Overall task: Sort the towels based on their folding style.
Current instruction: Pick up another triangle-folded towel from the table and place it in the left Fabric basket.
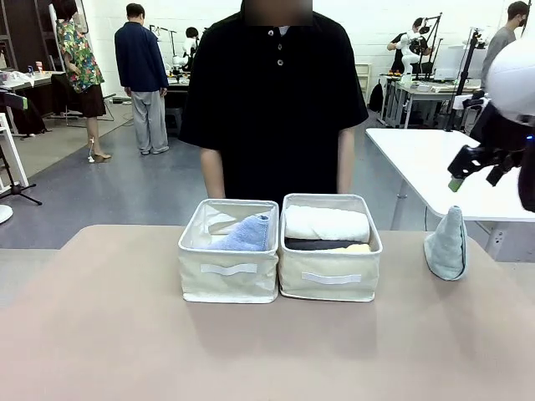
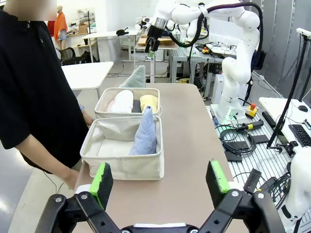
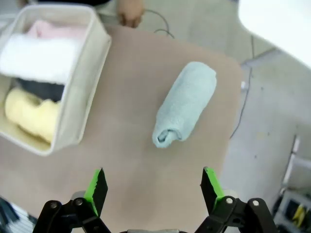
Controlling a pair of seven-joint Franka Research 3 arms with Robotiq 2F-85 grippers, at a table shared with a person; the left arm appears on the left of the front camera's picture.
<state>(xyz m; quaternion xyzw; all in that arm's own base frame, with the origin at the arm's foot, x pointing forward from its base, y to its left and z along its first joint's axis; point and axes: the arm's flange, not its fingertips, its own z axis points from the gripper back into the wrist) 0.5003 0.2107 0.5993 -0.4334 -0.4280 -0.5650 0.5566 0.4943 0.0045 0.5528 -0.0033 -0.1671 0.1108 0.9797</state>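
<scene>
Right claw [image 3: 153, 190] is spread wide open with nothing in it, hanging well above the table [image 3: 126, 155]. Straight out past its tips is the pale teal towel [image 3: 187, 104], nearer the right green pad than the left and clear of both. From the front you can see that towel is a cone standing upright on its base, right under the claw. Off to one side of the claw is the bin of rolls [image 3: 80, 104]. It holds the white towel [image 3: 41, 60], pink towel [image 3: 53, 30], dark grey towel [image 3: 41, 88] and yellow towel [image 3: 31, 112].

Left claw [image 2: 159, 177] is also wide open and empty. Right ahead of it is the other bin [image 2: 124, 167], with the light blue towel [image 2: 145, 133] cone leaning inside. The bin of rolls is just past that, touching it. A person [image 2: 34, 92] stands by both bins.
</scene>
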